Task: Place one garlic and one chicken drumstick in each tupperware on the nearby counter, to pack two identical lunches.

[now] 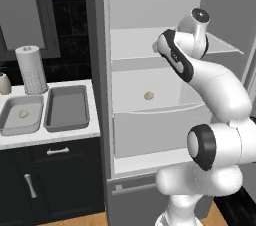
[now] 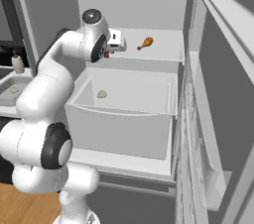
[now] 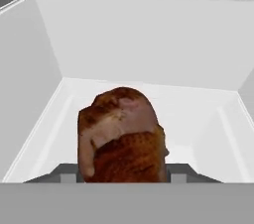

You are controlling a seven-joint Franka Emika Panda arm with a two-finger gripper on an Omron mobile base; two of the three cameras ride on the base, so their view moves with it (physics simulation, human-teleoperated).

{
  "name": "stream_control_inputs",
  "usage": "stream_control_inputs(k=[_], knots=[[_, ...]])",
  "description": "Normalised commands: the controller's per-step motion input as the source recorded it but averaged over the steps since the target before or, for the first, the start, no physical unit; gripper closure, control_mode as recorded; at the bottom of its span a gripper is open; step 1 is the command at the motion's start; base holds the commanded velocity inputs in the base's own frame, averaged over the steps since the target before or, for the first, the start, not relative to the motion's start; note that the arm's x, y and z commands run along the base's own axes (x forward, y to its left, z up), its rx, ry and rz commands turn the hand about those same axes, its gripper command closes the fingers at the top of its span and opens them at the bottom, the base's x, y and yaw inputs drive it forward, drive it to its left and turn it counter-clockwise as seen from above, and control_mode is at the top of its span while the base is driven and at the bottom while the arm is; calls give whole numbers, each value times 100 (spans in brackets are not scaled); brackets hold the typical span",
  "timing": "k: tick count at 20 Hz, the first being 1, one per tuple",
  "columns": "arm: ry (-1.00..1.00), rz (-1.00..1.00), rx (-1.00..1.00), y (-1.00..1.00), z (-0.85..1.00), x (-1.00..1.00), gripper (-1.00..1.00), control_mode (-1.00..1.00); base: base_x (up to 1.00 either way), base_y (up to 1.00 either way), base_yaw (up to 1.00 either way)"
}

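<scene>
Brown, roasted skin sits close in my hand view: a drumstick [image 3: 123,136], lying between my jaws, fingertips showing on either side of it. In the right base view my claw [image 2: 115,44] is reaching onto the upper fridge shelf [image 2: 163,52], and a second drumstick [image 2: 145,43] lies on that shelf just beside it.

I judge the step in hand to be putting a drumstick in the fridge. The next move calls for leaving it on the shelf and drawing my arm back out of the fridge.

On the tabletop to the left, two grey trays sit side by side. The left tray [image 1: 10,120] already holds one garlic [image 1: 23,114]; the right tray [image 1: 55,120] looks empty. Another garlic [image 1: 149,95] rests in the white fridge drawer [image 1: 150,120] below the shelf.

Around the trays: a paper-towel roll [image 1: 31,69] stands just behind them, and a small bottle [image 1: 4,83] stands at the far left edge.

In the way, as I judge it: the fridge's side wall between shelf and tabletop, and the open door [image 2: 218,119] on my right.
</scene>
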Motion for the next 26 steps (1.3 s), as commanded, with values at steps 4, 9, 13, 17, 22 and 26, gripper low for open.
stream_control_inputs(k=[4, 9, 13, 17, 22, 26], knots=[[18, 0, 0, 0, 15, -100, 100, -100, 0, 0, 0], [4, 0, -2, 0, -22, -100, 100, -100, 0, 0, 0], [1, 0, -7, 3, -74, -100, 100, -100, 0, 0, 0], [0, 0, -8, 0, -100, -100, 100, -100, 0, 0, 0], [6, 0, -8, 8, -100, -100, 100, -100, 0, 0, 0], [3, 1, -4, 26, -66, -74, 100, 100, -20, 15, 2]])
